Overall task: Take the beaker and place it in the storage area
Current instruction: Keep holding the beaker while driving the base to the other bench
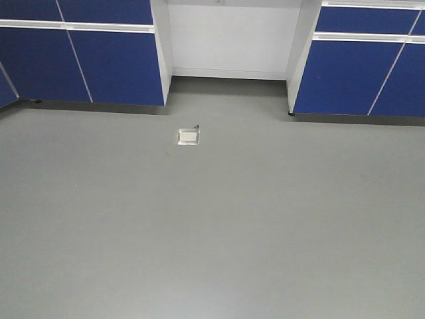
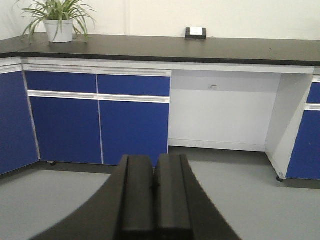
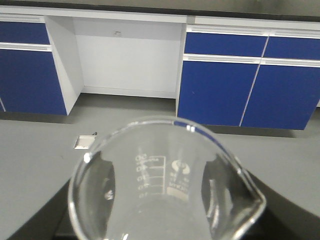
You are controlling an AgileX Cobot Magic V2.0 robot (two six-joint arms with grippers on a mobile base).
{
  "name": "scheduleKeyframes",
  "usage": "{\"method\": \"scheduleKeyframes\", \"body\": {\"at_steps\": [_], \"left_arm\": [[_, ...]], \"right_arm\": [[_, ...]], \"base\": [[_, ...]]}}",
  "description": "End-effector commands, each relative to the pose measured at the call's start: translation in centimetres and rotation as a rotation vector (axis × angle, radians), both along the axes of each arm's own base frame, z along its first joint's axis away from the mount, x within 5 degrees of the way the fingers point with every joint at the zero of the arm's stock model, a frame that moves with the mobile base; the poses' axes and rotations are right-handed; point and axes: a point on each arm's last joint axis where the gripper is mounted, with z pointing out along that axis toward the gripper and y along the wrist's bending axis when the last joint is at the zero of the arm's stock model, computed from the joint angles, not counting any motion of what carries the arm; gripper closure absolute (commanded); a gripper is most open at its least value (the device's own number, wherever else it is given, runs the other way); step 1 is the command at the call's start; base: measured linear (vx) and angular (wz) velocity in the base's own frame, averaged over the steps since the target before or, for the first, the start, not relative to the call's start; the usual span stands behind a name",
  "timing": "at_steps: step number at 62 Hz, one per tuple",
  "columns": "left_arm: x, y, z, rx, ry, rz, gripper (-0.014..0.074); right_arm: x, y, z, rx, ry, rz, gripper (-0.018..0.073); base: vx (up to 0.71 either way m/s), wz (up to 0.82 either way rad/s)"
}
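- Where the left wrist view faces the bench, a potted plant [image 2: 59,20] stands at the far left of the storage area [image 2: 150,47], a bare black benchtop over blue cabinet fronts [image 2: 132,130].
- Left gripper [image 2: 154,187]: jaws pressed together, nothing between them.
- Socket box [image 2: 195,33]: at the back of the benchtop, right of the plant.
- Right gripper [image 3: 160,200]: clamped around the beaker [image 3: 165,170], with dark pads [image 3: 102,187] showing through the glass on either side. The beaker is carried above the grey floor [image 3: 35,150], well apart from the benchtop.
- Handling, by judgement: thin glass, light, rigid, smooth and breakable. Hold the straight wall below the rim, clear of the pour lip [image 3: 256,204], with modest force.
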Motion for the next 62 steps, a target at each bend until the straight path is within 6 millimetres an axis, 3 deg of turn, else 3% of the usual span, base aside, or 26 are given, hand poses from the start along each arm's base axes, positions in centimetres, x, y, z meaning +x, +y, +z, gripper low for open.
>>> {"method": "scheduleKeyframes", "body": {"at_steps": [1,62], "left_arm": [[-0.01,-0.16,0.13,-0.012,-0.081,-0.02,0.0605],[-0.01,-0.16,0.13,-0.012,-0.081,-0.02,0.0605]], "right_arm": [[0.15,-0.04,1.69,-0.016,-0.1,-0.001,0.0563],[0.15,-0.04,1.69,-0.016,-0.1,-0.001,0.0563]], "base": [[0.12,-0.16],[0.31,-0.08]]}}
